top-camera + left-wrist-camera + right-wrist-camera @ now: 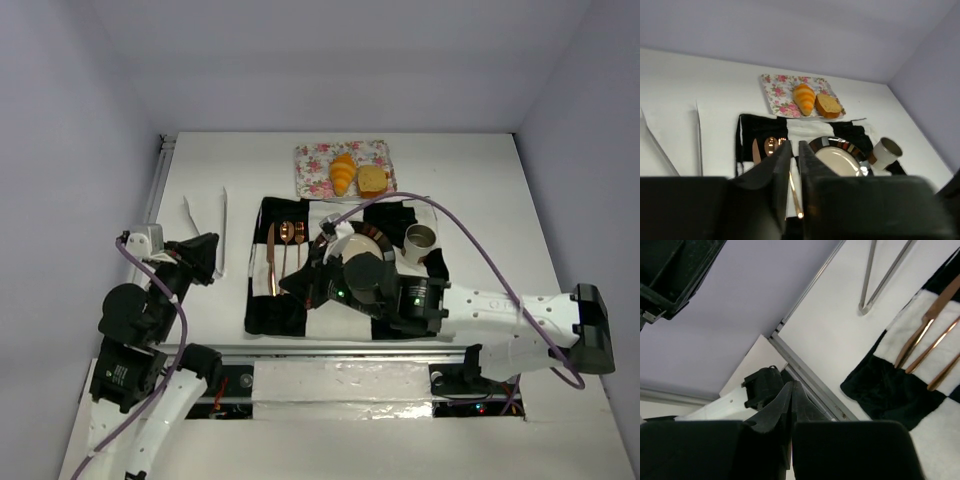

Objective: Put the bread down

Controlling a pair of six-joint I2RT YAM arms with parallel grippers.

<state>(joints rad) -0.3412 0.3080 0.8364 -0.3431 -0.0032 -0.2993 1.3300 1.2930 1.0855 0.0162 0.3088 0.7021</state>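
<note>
Orange croissant [804,98], tan bun [828,105] on floral tray [775,92]: left-wrist view, not right-wrist.

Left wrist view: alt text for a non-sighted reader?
A croissant and a squarish bun sit side by side on a floral tray at the back. Nearer: a checked cloth with plate, cup and copper cutlery; the left gripper, shut and empty, fills the foreground.

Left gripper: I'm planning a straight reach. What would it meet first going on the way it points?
Probably the far wall, passing well above the copper cutlery on the checkered cloth; depth is unclear.
</note>
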